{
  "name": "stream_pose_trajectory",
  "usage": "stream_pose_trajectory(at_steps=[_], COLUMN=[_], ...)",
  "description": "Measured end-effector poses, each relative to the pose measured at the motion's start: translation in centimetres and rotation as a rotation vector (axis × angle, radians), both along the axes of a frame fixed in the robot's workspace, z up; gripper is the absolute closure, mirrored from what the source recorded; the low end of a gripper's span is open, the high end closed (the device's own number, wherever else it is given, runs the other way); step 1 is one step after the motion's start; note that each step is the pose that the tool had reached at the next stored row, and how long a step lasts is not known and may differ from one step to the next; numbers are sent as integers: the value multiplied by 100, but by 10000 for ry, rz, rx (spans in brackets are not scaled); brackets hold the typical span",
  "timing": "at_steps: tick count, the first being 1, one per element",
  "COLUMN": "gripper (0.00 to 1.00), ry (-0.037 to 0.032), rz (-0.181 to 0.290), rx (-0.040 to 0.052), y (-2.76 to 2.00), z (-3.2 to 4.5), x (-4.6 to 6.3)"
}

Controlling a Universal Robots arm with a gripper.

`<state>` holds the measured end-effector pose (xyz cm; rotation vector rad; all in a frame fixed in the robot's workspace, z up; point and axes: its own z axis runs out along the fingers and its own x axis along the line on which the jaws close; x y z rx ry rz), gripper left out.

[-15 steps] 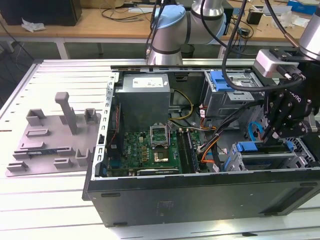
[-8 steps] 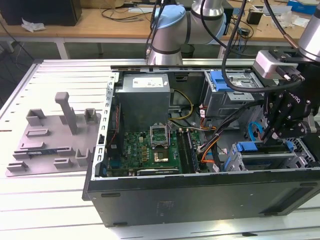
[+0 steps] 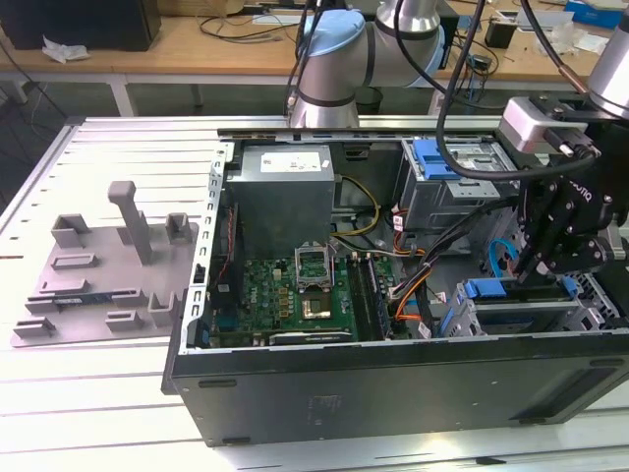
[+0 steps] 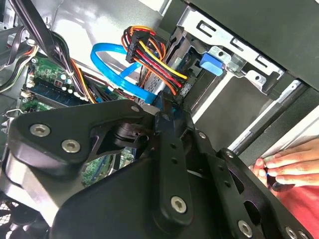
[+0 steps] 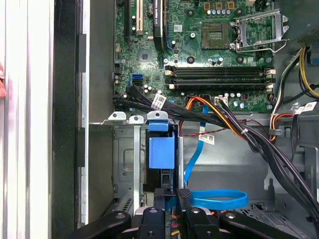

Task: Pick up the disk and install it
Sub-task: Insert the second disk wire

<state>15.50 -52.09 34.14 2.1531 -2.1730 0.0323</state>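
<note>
disk seated upright in drive bay | gripper fingers opening at disk edge | being released

Workshop setting around a slatted metal worktop.

In the exterior view, the pale worktop of ribbed aluminium slats spans the foreground, evenly lit and without strong shadows. A grey moulded tray with upright posts lies on it toward the exterior view's left. Behind stands a wooden bench on white legs, strewn with cables and small items; a black box sits on it at the exterior view's left, a blue box at its right.
</note>
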Motion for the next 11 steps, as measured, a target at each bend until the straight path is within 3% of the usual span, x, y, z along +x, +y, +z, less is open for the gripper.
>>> stream_pose_trajectory(at_steps=[4,7,9,11], gripper=[76,76,76,76], ry=[0,0,0,0], rz=[0,0,-1,2], rx=[-3,-2,-5,-6], y=[0,0,0,0], z=[60,147,269,342], x=[0,0,0,0])
